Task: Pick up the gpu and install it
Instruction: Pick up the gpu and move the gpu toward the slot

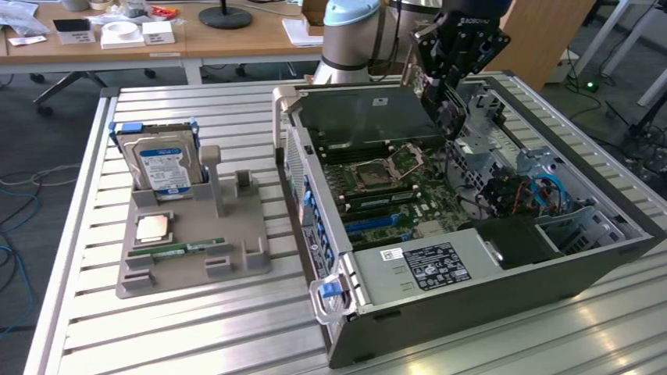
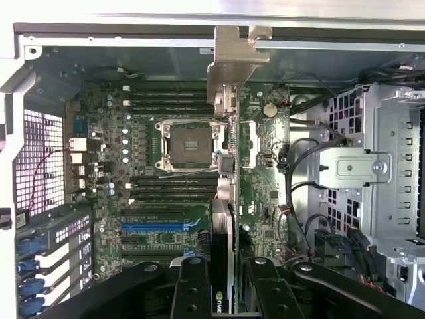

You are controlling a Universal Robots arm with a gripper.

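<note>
Holding the gpu (image 2: 222, 232) clamped on edge in the hand (image 2: 224, 276), above the motherboard (image 2: 265, 199) inside the open computer case (image 1: 469, 289), near the bench's (image 1: 208, 328) far edge

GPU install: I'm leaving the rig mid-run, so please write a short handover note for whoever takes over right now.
End effector: shut on the gpu, which is held edge-on with its silver bracket pointing away from the wrist.
Position: over the open computer case, above the motherboard.
Done: the gpu is picked up. The gray parts holder, on the exterior view's left, holds the hard drive.
Left: the gpu is not yet seated in a motherboard slot.
</note>
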